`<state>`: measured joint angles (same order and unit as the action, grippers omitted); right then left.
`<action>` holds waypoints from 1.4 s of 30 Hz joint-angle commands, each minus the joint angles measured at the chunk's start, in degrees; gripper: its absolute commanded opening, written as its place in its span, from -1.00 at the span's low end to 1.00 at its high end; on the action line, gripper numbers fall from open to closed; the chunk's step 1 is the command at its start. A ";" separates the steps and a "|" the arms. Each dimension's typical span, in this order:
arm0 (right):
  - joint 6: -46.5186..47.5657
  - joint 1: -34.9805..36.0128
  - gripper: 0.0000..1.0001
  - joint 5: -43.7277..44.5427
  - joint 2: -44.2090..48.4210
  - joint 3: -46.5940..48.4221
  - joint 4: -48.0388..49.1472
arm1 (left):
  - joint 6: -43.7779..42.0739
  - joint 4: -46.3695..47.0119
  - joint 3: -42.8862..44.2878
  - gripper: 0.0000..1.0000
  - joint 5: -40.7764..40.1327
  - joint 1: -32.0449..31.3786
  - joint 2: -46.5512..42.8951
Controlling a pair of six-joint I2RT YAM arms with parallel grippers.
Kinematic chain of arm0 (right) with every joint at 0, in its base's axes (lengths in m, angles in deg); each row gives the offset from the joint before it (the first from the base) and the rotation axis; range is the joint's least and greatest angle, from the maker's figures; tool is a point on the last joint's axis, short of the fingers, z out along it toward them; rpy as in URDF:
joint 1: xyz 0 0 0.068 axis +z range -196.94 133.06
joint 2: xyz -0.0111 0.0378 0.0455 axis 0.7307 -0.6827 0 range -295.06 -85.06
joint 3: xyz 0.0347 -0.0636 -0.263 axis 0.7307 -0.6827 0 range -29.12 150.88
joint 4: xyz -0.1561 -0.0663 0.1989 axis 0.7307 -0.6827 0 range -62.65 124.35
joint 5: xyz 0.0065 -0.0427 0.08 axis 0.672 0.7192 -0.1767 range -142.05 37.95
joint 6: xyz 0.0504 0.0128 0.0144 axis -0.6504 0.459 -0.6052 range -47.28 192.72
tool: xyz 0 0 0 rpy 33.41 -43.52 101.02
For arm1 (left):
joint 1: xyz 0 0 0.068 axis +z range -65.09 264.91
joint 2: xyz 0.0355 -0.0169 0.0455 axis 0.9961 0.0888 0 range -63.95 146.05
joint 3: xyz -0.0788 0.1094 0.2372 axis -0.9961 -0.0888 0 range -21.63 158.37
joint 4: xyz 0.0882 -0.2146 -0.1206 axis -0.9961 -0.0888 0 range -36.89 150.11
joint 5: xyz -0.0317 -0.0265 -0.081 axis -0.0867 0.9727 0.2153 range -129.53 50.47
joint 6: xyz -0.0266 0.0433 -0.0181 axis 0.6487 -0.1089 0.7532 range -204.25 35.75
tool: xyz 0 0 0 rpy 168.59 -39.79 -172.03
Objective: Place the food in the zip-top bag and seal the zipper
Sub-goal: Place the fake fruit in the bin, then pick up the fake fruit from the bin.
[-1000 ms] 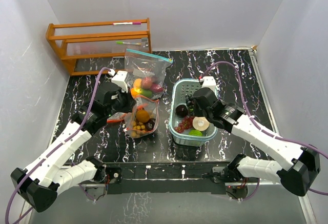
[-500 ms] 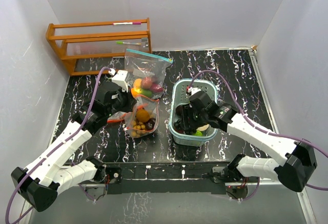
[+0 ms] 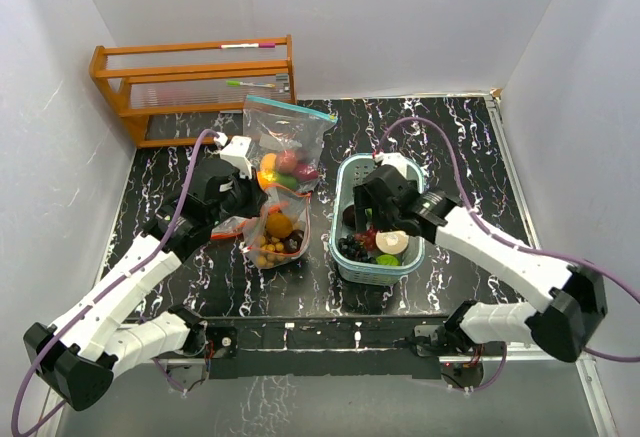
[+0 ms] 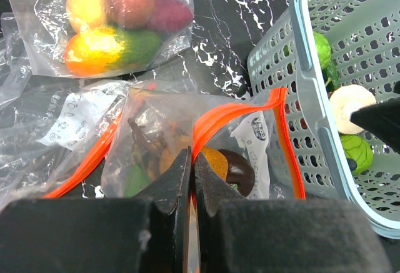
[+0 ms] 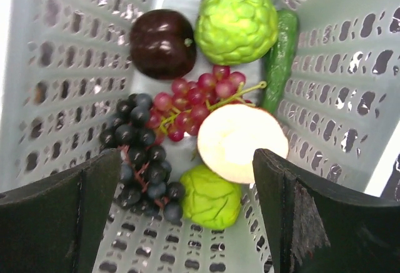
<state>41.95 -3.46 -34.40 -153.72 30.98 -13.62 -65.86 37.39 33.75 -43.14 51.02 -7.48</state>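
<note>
Over the basket (image 5: 56,79), right claw (image 5: 187,170) newly spread wide, empty, left claw (image 4: 191,163) clamped on bag (image 4: 162,120)

Black marbled table (image 3: 450,137): wooden rack (image 3: 190,82) back-left, blue-zip bag (image 3: 287,142), orange-zip bag (image 3: 280,235), teal basket (image 3: 372,277).

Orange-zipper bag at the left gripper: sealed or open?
Open. The orange-zipper bag has its zipper strips gaping apart; the left gripper is shut on one strip.

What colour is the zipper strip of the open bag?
Orange-red zipper strip, clearest in the left wrist view.
</note>
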 commanded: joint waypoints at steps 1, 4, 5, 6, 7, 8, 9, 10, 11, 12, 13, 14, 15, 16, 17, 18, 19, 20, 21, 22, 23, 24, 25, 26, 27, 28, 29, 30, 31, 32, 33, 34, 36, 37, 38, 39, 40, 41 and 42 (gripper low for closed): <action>-2.43 -1.03 0.80 7.19 -6.02 3.21 -2.20 | -0.70 0.66 0.57 -1.00 -0.02 -0.14 -0.83; -3.08 -1.61 0.77 6.78 -9.08 3.45 -2.97 | -1.05 -0.01 0.87 -1.00 -0.21 -0.13 -0.95; -3.60 -1.64 0.75 6.64 -9.79 3.45 -3.66 | -1.16 -0.13 0.88 -1.00 -0.32 -0.15 -1.07; -4.10 -1.67 0.75 6.43 -10.35 3.30 -4.02 | -1.23 -0.13 0.83 -1.00 -0.49 -0.13 -1.15; -4.41 -1.71 0.74 6.27 -10.69 2.95 -4.14 | -1.25 -0.05 0.75 -1.00 -0.49 -0.12 -1.25; -4.71 -1.70 0.74 6.15 -11.00 2.41 -4.13 | -1.21 0.02 0.66 -1.00 -0.50 -0.14 -1.33; -4.93 -1.69 0.74 6.02 -11.23 1.80 -4.07 | -1.17 0.11 0.54 -1.00 -0.51 -0.13 -1.42; -5.00 -1.79 0.74 5.76 -11.49 1.10 -3.80 | -1.10 0.20 0.41 -1.00 -0.37 -0.17 -1.43; -4.94 -1.82 0.74 5.51 -11.68 0.50 -3.39 | -1.08 0.22 0.33 -1.00 -0.30 -0.13 -1.51; -5.01 -1.75 0.74 5.33 -11.89 -0.14 -2.85 | -1.08 0.22 0.29 -1.00 -0.26 -0.17 -1.53; -5.05 -1.74 0.74 5.22 -12.19 -0.81 -2.35 | -1.08 0.17 0.20 -1.00 -0.25 -0.14 -1.49; -5.20 -1.76 0.75 5.28 -12.46 -1.31 -1.86 | -1.08 0.14 0.26 -1.00 -0.25 -0.15 -1.53; -5.33 -1.87 0.74 5.37 -12.87 -1.98 -1.48 | -1.14 0.01 0.30 -1.00 -0.29 -0.18 -1.61; -5.41 -1.90 0.75 5.33 -13.41 -2.48 -1.10 | -1.12 -0.03 0.33 -1.00 -0.38 -0.21 -1.69; -5.57 -2.01 0.74 4.83 -14.00 -2.93 -0.88 | -1.16 -0.11 0.35 -1.00 -0.54 -0.16 -1.77; -5.76 -2.06 0.70 4.45 -14.59 -3.34 -0.80 | -1.11 -0.19 0.36 -1.00 -0.64 -0.15 -1.82; -6.00 -2.03 0.66 3.89 -15.01 -3.77 -0.43 | -1.20 -0.34 0.42 -1.00 -0.75 -0.16 -1.90; -6.20 -2.00 0.60 2.98 -15.47 -4.59 0.01 | -1.20 -0.43 0.38 -1.00 -0.85 -0.14 -1.97; -6.30 -2.03 0.49 2.33 -15.79 -5.14 0.51 | -1.31 -0.52 0.35 -1.00 -0.91 -0.14 -2.02; -6.42 -2.00 0.36 1.82 -15.95 -5.49 0.91 | -1.34 -0.61 0.35 -1.00 -0.99 -0.16 -2.06; -6.61 -2.08 0.28 1.44 -15.97 -5.80 1.20 | -1.39 -0.64 0.35 -1.00 -1.03 -0.13 -2.02; -6.75 -2.05 0.24 1.21 -15.83 -5.92 1.59 | -1.38 -0.68 0.30 -1.00 -1.04 -0.16 -1.98; -6.72 -2.05 0.18 1.09 -15.45 -5.95 1.85 | -1.40 -0.66 0.34 -1.00 -1.03 -0.17 -1.93; -6.53 -2.08 0.14 1.12 -15.18 -5.87 2.12 | -1.43 -0.59 0.37 -1.00 -0.96 -0.14 -1.79; -6.42 -2.02 0.09 1.26 -14.85 -5.66 2.18 | -1.43 -0.53 0.35 -1.00 -0.84 -0.17 -1.74; -6.29 -2.07 0.00 1.64 -14.49 -5.27 2.11 | -1.35 -0.37 0.43 -1.00 -0.80 -0.17 -1.67; -6.19 -2.01 -0.11 2.10 -14.01 -4.95 1.96 | -1.30 -0.24 0.43 -1.00 -0.71 -0.13 -1.63; -6.17 -2.01 -0.25 2.72 -13.58 -4.52 1.62 | -1.33 -0.18 0.45 -1.00 -0.62 -0.13 -1.51; -6.20 -2.06 -0.33 3.36 -13.07 -3.99 1.30 | -1.26 -0.07 0.42 -1.00 -0.60 -0.12 -1.49; -6.06 -2.05 -0.38 3.90 -12.67 -3.42 0.91 | -1.21 0.02 0.36 -1.00 -0.60 -0.12 -1.51; -5.93 -2.07 -0.43 4.36 -12.30 -2.89 0.45 | -1.24 0.06 0.31 -1.00 -0.59 -0.16 -1.49; -5.60 -2.02 -0.53 4.67 -11.94 -2.29 -0.03 | -1.33 0.12 0.27 -1.00 -0.60 -0.13 -1.49; -5.09 -2.05 -0.70 5.04 -11.46 -0.91 -1.16 | -1.34 0.22 0.18 -1.00 -0.50 -0.18 -1.45; -4.89 -2.08 -0.75 5.29 -11.18 -0.27 -1.69 | -1.30 0.29 0.21 -1.00 -0.44 -0.18 -1.47; -4.92 -2.01 -0.76 5.78 -10.89 0.41 -2.36 | -1.31 0.31 0.20 -1.00 -0.43 -0.19 -1.53; -4.88 -2.00 -0.82 6.05 -10.51 1.39 -2.81 | -1.32 0.38 0.20 -1.00 -0.43 -0.13 -1.53; -4.79 -2.02 -0.84 6.42 -10.07 2.06 -3.16 | -1.29 0.38 0.18 -1.00 -0.43 -0.17 -1.54; -4.83 -2.06 -0.85 6.84 -9.48 2.89 -3.51 | -1.29 0.45 0.25 -1.00 -0.49 -0.14 -1.61; -4.61 -2.05 -0.85 6.93 -8.71 3.69 -3.63 | -1.34 0.47 0.28 -1.00 -0.51 -0.13 -1.62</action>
<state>36.99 -5.38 -30.43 -166.62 29.45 -16.68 -66.69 36.97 33.75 -43.43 51.02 -7.99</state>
